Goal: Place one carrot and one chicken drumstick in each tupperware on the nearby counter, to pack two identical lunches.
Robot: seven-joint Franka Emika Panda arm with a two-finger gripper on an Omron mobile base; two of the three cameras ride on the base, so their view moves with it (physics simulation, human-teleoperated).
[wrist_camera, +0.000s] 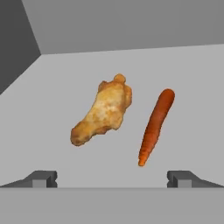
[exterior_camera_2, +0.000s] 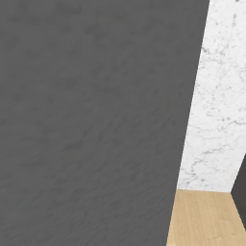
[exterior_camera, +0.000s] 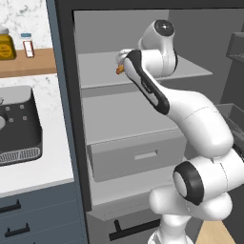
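Your claw [wrist_camera: 112,178] stood wide apart and held nothing: in the hand view its two dark fingertips [wrist_camera: 43,178] sat far to either side, with the food between and beyond them. That view gave you what the others did not: a chicken drumstick [wrist_camera: 103,111] and a carrot [wrist_camera: 156,124] lying side by side, close but apart, on the grey fridge shelf [wrist_camera: 192,87], the carrot's thin tip pointing toward the claw.

From the left base view you saw the arm [exterior_camera: 190,124] reaching into the open fridge, its wrist over the upper shelf [exterior_camera: 100,66], and just a sliver of orange-brown food [exterior_camera: 120,69] peeking beside the wrist; which item it was could not be told there. That view also showed the white table [exterior_camera: 47,167] at the left with a coffee machine on it, and above it a wooden wall shelf [exterior_camera: 33,64] carrying a jar [exterior_camera: 6,45] and a small bottle [exterior_camera: 28,46].

The right base view offered you a dark grey panel [exterior_camera_2: 91,120], marbled wall [exterior_camera_2: 216,105] and wooden floor [exterior_camera_2: 202,218].
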